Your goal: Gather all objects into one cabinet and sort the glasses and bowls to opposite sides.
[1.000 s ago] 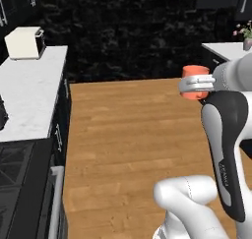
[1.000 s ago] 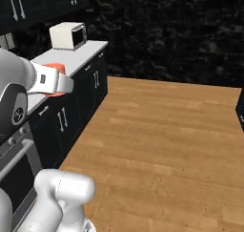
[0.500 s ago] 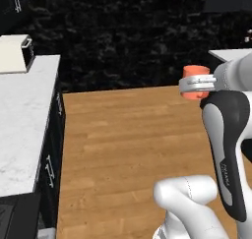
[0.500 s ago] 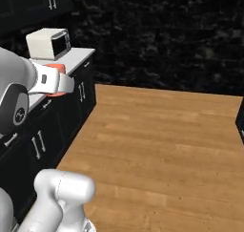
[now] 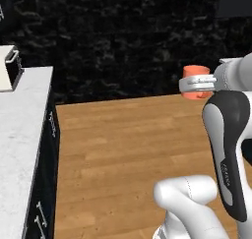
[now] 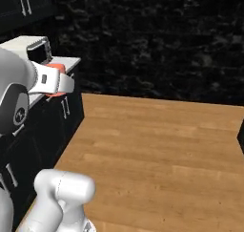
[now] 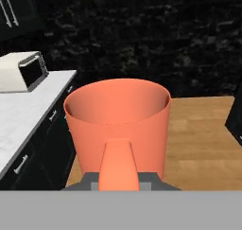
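A: Where is the orange-red cup [image 7: 117,125]?

B: Up in the air, carried by the gripper [image 5: 197,83]. In the left base view the cup [image 5: 197,80] shows as an orange-red band just past the end of the white arm, above the wooden floor [image 5: 128,149] and in front of the black stone wall [image 5: 123,36]. In the right base view the cup [image 6: 55,68] peeks out behind the hand, level with the far end of the white surface [image 6: 64,61].

A: And the jaws?

B: Clenched on the cup. In the hand view one finger lies against the near side of the cup's wall, and the cup stands upright with its open mouth facing up. I cannot tell where the second finger sits, since the cup hides it.

A: Anything inside the cup?

B: What shows of its inside wall is bare; I cannot see the bottom.

A: What lies around it?

B: On the left of the hand view a white surface [image 7: 28,110] runs along black lower cabinets with short silver pulls [image 7: 21,163]. A cream toaster oven [image 7: 23,71] with a dark glass front stands toward its far edge. The cup hangs beside that surface, off its right edge, over the floor.

A: Is the cup touching the surface?

B: No, it is apart from it, held clear above the floor.
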